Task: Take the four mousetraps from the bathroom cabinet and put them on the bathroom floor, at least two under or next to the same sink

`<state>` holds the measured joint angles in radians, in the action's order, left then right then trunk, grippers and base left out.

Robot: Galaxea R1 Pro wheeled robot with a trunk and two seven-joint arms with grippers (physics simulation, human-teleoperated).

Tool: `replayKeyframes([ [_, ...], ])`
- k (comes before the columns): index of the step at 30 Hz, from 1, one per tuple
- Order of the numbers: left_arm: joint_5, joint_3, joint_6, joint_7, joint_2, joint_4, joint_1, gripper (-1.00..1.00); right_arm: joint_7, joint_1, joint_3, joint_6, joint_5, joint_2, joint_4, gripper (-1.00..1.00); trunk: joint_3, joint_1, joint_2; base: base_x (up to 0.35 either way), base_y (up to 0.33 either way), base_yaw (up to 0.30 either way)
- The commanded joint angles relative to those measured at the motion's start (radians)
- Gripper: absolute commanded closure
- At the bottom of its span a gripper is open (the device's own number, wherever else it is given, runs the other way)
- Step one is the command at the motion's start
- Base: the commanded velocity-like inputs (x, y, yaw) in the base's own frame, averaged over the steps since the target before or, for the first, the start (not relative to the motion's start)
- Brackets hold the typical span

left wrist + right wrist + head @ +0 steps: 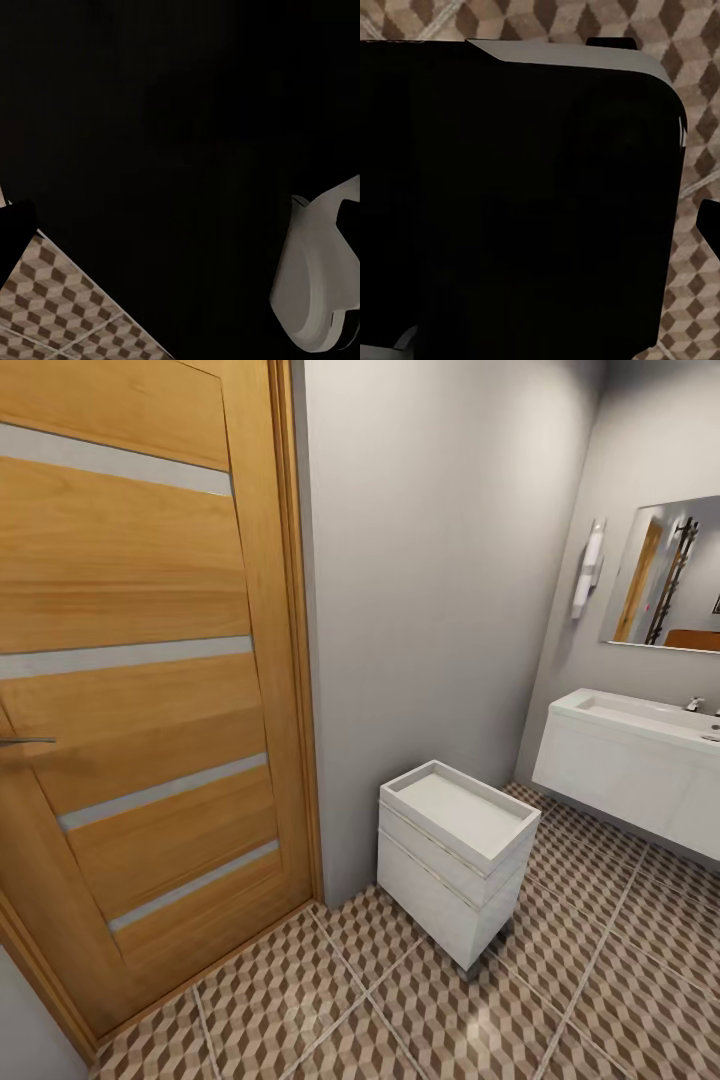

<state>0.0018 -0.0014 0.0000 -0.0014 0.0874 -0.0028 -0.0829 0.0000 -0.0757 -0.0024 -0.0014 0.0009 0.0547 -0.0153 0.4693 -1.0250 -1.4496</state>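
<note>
Head view, nearest first: bathroom floor (620,1000), tiled in a brown, beige and white cube pattern. On it stands a small white drawer unit (455,855) against a grey wall (420,560), with a wooden door (140,690) to its left. Farthest, at right, the white bathroom sink (630,755) hangs beneath a mirror (665,575). Wrist views show dark robot body over tiles; I cannot tell either gripper's state. Judgement: the robot is travelling; turn slowly to find the cabinet holding the 4 mousetraps.
</note>
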Motion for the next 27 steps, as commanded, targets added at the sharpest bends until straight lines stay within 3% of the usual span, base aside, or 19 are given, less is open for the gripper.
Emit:
replayKeyframes([
  [1,0.001,0.000,0.000,0.000,0.000,0.000,0.000,-1.00,0.000,-0.001,-0.001,0.000,-0.001,0.000,-0.002,-1.00,0.001,0.000,0.000,0.000,0.000,0.000],
  [12,0.001,0.000,0.000,0.000,0.002,0.000,0.000,-1.00,0.000,-0.001,-0.003,0.000,-0.002,0.001,-0.002,-1.00,0.001,0.000,0.000,0.000,0.000,0.000],
  [27,0.003,0.000,0.003,-0.002,0.026,-0.001,0.000,-1.00,0.000,-0.001,0.001,0.001,-0.003,-0.001,-0.002,-1.00,0.001,0.000,0.000,0.000,0.000,0.000],
])
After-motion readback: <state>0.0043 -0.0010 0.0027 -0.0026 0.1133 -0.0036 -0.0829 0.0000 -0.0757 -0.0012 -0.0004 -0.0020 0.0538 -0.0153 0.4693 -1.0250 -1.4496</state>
